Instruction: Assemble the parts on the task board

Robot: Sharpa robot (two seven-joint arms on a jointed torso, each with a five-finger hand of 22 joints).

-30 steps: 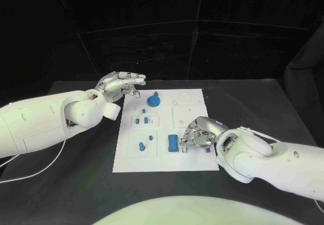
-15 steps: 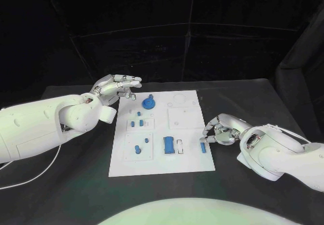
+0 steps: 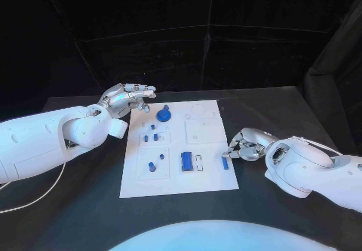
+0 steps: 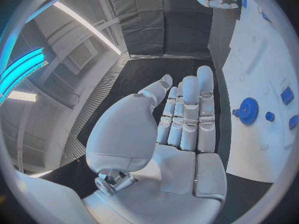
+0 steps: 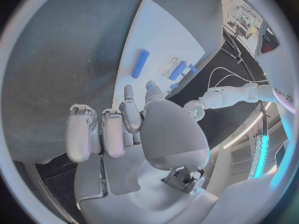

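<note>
The right hand point(image 3: 242, 146) sat curled and empty beside a blue bar point(image 3: 225, 162), likely to grab it; the left hand point(image 3: 128, 96) waited flat and empty by the task board point(image 3: 211, 175).

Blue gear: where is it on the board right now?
In the head view the blue gear stands near the board's far left corner, just right of the left hand.

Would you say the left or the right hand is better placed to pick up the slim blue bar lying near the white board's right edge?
Probably the right hand: it sits curled beside the slim blue bar, while the left hand hovers at the white task board's far corner.
</note>
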